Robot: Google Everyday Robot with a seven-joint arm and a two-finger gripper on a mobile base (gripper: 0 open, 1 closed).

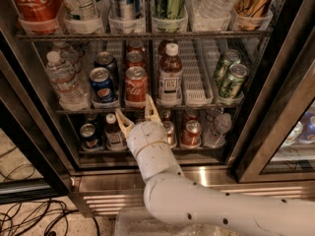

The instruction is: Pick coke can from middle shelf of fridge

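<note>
Likely to handle as a full coke can (136,85) does: weighty for its size, stiff under a light squeeze yet easy to dent, smooth and perhaps damp from the cold, so prone to slip. Best taken round the middle of the cylinder, one finger on each side, well below the rim. Little room there: close against a Pepsi can (102,82) on the left, just beside a brown bottle (170,75) on the right, with another red can (134,59) right behind.

Red, with white script down the side and a silver top with a pull tab. Stands upright at the very front of the middle shelf (206,105), next to the white ribbed dividers (193,77), inside the fridge (275,112).

As for the gripper (134,109): poised just below and in front of that can, on a white arm (197,205), spread wide and holding nothing, tips pointing up at the shelf's front edge. By this reckoning, calls for a rise and a reach forward before closing.
</note>
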